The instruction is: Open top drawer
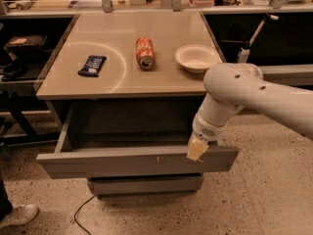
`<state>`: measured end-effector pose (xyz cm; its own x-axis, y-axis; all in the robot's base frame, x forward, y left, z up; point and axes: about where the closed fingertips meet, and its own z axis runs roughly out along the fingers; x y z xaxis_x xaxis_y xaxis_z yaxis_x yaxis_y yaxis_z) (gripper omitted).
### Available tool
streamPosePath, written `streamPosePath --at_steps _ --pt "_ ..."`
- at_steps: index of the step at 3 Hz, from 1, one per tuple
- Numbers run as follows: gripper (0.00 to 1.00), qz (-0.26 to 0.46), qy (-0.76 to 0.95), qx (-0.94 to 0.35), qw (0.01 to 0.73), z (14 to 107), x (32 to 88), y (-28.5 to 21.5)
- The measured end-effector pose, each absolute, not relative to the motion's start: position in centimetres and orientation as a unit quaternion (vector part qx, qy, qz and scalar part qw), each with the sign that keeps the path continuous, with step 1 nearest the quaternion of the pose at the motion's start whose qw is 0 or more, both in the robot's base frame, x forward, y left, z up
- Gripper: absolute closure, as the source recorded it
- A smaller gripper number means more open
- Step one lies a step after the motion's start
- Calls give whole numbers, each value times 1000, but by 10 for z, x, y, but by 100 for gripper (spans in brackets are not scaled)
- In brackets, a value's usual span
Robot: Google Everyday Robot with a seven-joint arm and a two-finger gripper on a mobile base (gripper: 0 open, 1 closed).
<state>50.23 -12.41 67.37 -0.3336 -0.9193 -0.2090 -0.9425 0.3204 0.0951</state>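
The top drawer (122,161) is a wide flat grey front with small white scuffs right of centre. It stands pulled well out from under the tan tabletop (122,77), and its plain grey inside shows. My gripper (196,150) hangs from the white arm at the upper edge of the drawer front, right of centre, touching it. A narrower grey drawer front (145,184) sits shut below.
On the tabletop lie a dark snack packet (92,65), an orange can (145,53) on its side and a white bowl (197,58). A cable (80,212) trails on the speckled floor. A white shoe (17,215) is at bottom left. Cluttered benches stand behind.
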Motion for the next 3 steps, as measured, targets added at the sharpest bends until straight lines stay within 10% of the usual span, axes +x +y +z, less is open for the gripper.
streamPosePath --at_steps 3 --pt "100 103 815 -569 41 669 481 -130"
